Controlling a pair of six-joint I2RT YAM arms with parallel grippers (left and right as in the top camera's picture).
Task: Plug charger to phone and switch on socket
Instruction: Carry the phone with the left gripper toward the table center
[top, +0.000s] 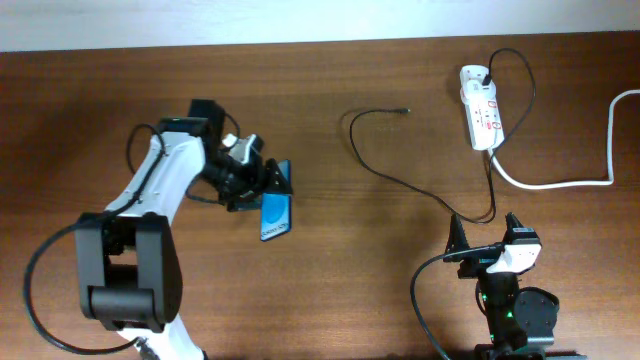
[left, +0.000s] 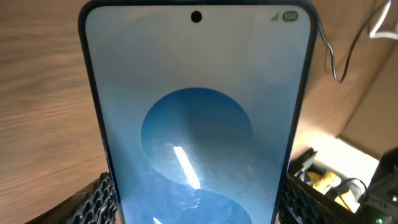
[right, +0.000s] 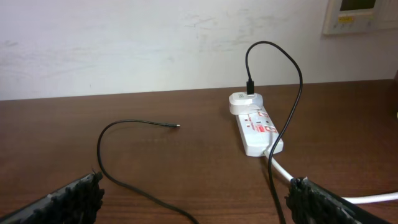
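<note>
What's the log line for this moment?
left gripper: holding phone | right gripper: open, empty | charger tip: loose on table | socket: untouched

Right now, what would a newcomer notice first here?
The bright blue phone stands out first, clamped in the left gripper on the left and filling the left wrist view. Next is the charger, looping across the middle with its tip lying free and running to the white socket at the far right. The right gripper sits open at the near right.

Dark brown wood-grain tabletop (right: 205, 149), scuffed off-white wall (right: 124, 43) — straight ahead of the right pincer (right: 196, 202), pale framed wall panel (right: 360, 15) high to its right.
</note>
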